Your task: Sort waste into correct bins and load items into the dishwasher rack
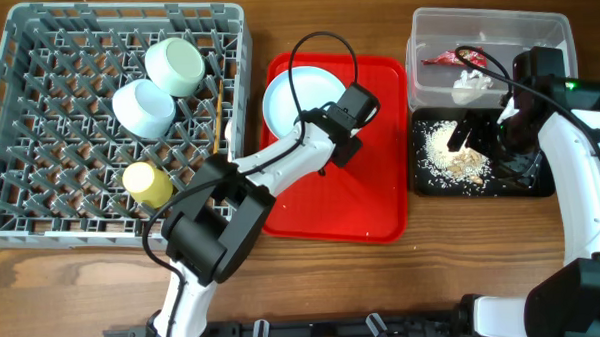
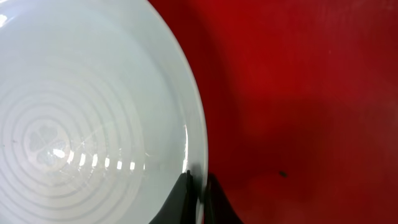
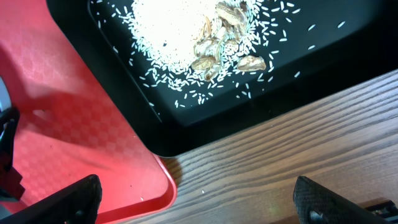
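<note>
A white plate lies on the red serving tray. My left gripper is shut on the plate's right rim; in the left wrist view the dark fingers pinch the plate at its edge, gripper. The grey dishwasher rack holds a green bowl, a blue bowl, a yellow cup and a chopstick. My right gripper hangs open and empty over the black tray with rice scraps. The clear tub holds a red wrapper and a tissue.
In the right wrist view, the open gripper is above the black tray with rice scraps, with the red tray's corner to the left. The left arm reaches across the red tray from the rack's front corner.
</note>
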Tool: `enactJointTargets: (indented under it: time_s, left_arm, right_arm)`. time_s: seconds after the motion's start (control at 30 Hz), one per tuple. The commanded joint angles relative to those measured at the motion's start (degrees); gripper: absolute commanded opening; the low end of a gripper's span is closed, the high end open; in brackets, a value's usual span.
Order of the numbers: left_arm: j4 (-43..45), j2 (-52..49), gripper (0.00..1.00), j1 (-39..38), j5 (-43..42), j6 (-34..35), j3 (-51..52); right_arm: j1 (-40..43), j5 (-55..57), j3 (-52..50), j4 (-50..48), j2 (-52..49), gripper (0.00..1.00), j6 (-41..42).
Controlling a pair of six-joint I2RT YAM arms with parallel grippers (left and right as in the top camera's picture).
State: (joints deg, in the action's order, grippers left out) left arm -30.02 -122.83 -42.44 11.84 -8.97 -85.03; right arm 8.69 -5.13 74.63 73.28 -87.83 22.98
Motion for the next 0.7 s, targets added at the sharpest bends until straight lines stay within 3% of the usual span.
enactJointTargets:
  time_s: [0.0, 0.13, 0.43, 0.67]
  left_arm:
    - [-0.98, -2.82, 0.04, -0.28, 2.38, -0.11, 0.72]
    - [-0.94, -2.03, 0.04, -2.10, 6.10, -0.57, 0.09]
    - [-0.92, 5.55, 0.04, -4.70, 5.99, 0.52, -1.29]
    - [-0.92, 12.33, 0.04, -4.31, 1.64, 2.71, -1.29]
  right_arm:
    - [0.07, -0.83, 1.11, 0.02, 1.05, 1.00, -0.52]
    - [0.07, -0.83, 1.11, 0.04, 1.05, 1.00, -0.52]
    - [0.07, -0.83, 1.11, 0.02, 1.05, 1.00, -0.55]
    - [0.07, -0.83, 1.11, 0.04, 1.05, 1.00, -0.55]
